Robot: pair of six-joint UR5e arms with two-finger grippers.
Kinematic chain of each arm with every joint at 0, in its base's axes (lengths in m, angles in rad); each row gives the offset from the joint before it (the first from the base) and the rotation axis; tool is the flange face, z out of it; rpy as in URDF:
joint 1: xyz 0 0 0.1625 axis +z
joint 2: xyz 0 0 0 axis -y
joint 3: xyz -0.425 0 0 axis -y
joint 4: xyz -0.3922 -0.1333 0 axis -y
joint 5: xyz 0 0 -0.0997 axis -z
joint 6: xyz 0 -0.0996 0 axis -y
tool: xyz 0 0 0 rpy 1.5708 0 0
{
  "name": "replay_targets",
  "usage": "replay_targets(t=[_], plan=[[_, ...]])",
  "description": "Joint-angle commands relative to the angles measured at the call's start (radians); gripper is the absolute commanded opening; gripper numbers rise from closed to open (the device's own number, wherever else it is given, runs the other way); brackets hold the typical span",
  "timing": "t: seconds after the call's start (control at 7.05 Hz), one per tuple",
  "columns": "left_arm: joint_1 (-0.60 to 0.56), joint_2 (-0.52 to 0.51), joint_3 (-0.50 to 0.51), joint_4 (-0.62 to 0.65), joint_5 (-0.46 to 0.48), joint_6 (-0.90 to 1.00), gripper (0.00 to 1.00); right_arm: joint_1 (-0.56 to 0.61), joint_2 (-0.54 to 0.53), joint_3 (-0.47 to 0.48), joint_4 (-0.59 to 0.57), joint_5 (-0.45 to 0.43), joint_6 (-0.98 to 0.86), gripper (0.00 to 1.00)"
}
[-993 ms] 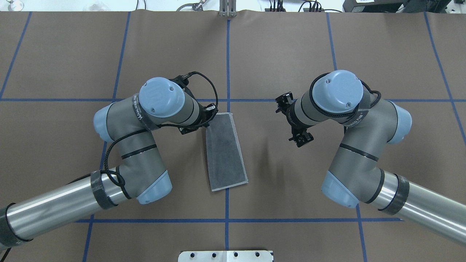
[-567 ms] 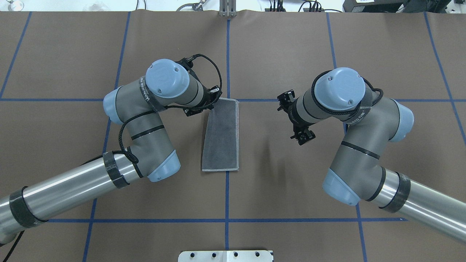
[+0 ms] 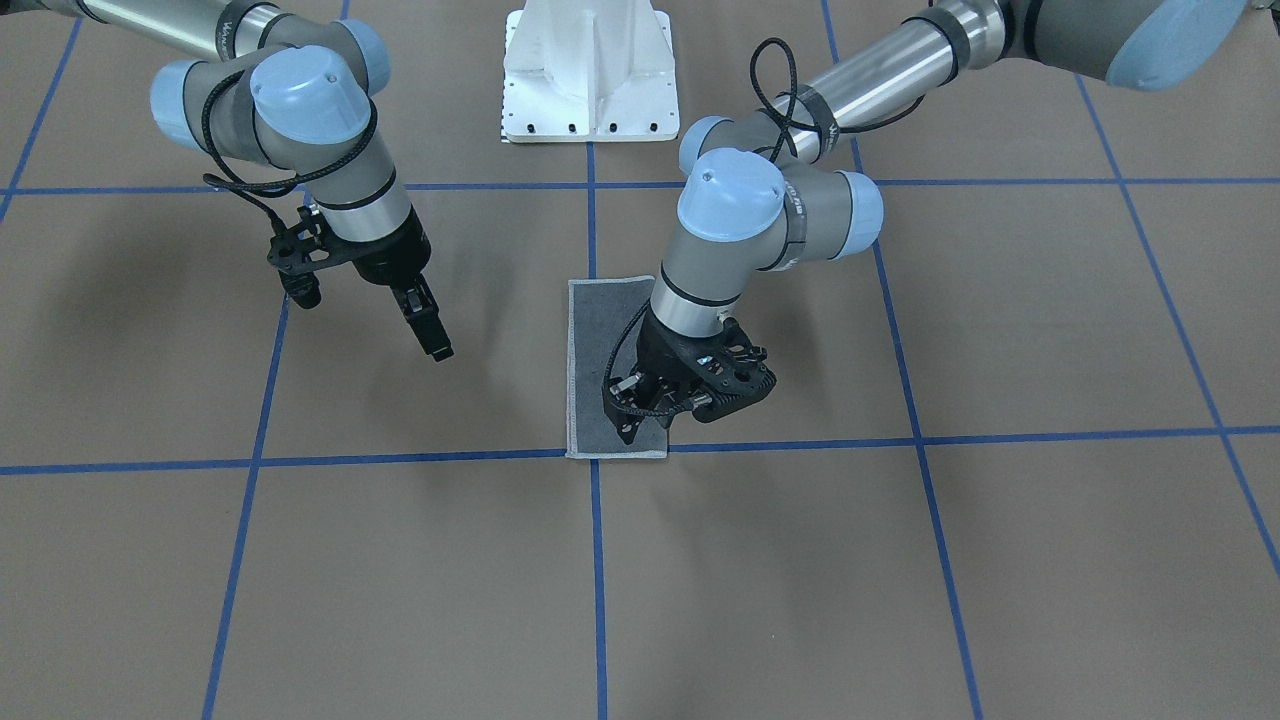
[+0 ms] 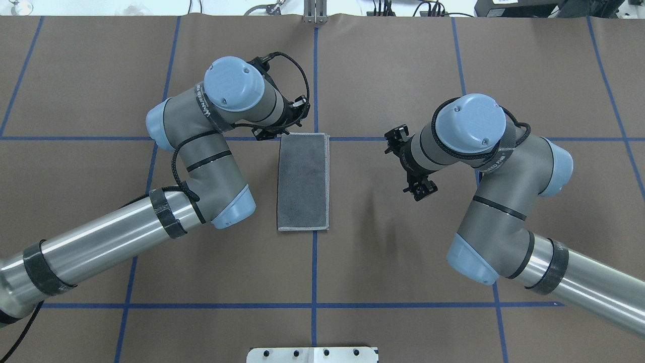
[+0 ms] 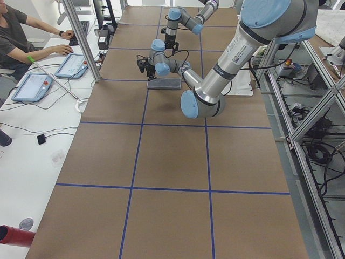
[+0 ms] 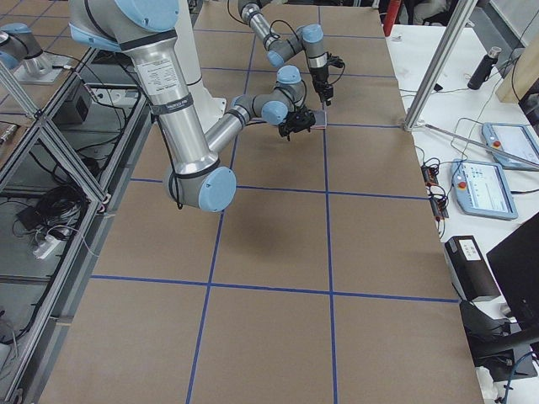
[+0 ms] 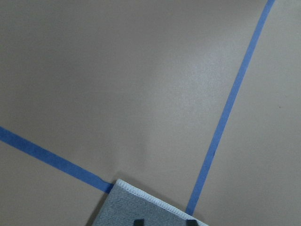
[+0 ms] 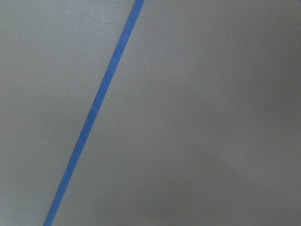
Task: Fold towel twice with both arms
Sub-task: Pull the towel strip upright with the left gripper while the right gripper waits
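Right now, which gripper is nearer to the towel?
Left. The left gripper is over the towel's far end, at the corner on the robot's left. The right gripper hangs off to the towel's right, apart from it, over the table.

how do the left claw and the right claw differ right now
The left arm's black two-finger claw hangs raised at a far corner of the folded dark grey terry towel; the right arm's black two-finger claw hangs raised over the brown table, clear of the towel. The left wrist view shows towel edge; the right's, only table. Both are black.
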State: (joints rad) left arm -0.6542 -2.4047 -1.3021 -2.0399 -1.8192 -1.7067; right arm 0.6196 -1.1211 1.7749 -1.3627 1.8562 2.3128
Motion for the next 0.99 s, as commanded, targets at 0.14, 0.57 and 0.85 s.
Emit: replay_targets(t=[0.14,0.57,0.85], plan=[[0.03,0.092,-0.104,0.004,-0.052,-0.148,0.91,0.022,0.003,0.001,0.005,0.0,-0.003,1.0],[0.129,0.289,-0.362,0.036,-0.02,-0.304,1.0,0.09,0.007,0.005,0.002,0.091,-0.218,1.0],[0.204,0.288,-0.365,0.084,0.061,-0.368,0.82,0.155,-0.014,0.0,-0.004,0.207,-0.41,1.0]])
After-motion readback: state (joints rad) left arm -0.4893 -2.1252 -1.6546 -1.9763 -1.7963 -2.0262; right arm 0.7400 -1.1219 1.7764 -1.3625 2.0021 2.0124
